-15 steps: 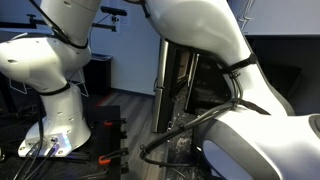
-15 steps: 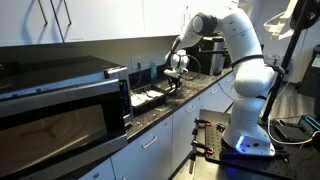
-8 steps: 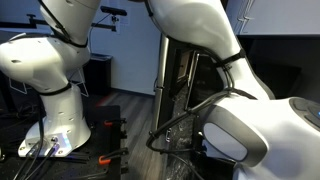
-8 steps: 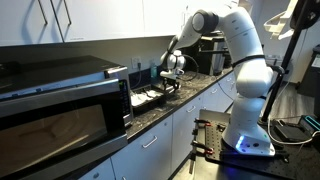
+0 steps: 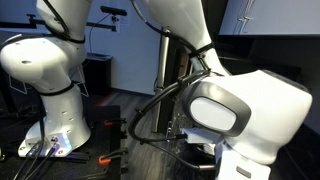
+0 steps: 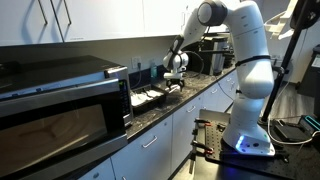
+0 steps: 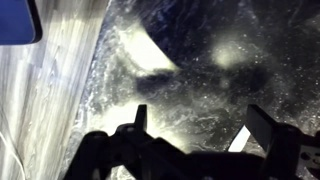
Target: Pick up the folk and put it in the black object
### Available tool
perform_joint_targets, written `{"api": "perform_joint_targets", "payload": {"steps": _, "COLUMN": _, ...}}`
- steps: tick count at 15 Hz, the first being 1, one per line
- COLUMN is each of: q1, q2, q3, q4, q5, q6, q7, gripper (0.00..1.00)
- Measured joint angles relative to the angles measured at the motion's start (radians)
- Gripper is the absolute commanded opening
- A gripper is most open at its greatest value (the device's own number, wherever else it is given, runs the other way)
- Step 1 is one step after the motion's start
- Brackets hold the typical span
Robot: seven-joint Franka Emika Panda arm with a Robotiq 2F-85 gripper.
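Your dark fingers (image 7: 141,120) stand wide apart over glossy speckled black stone worktop (image 7: 200,95). Streaked pale floor (image 7: 50,100) beside it shows also in exterior views. Fork: too blurred, cannot locate.

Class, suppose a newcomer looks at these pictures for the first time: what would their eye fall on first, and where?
The white robot arm strikes first: it rises at the right of the kitchen and bends over the dark counter, and in an exterior view it fills most of the picture. Next comes the big microwave in the left foreground. In the wrist view the gripper hangs open over the glare-lit counter.
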Motion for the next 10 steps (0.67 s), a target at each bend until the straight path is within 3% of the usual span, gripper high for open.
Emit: {"api": "perform_joint_targets", "payload": {"steps": 10, "q1": 0.027, "q2": -0.274, "q3": -0.028, "q4": -0.258, "q5": -0.368, "q6": 0.089, "q7": -0.017, "gripper": 1.0}}
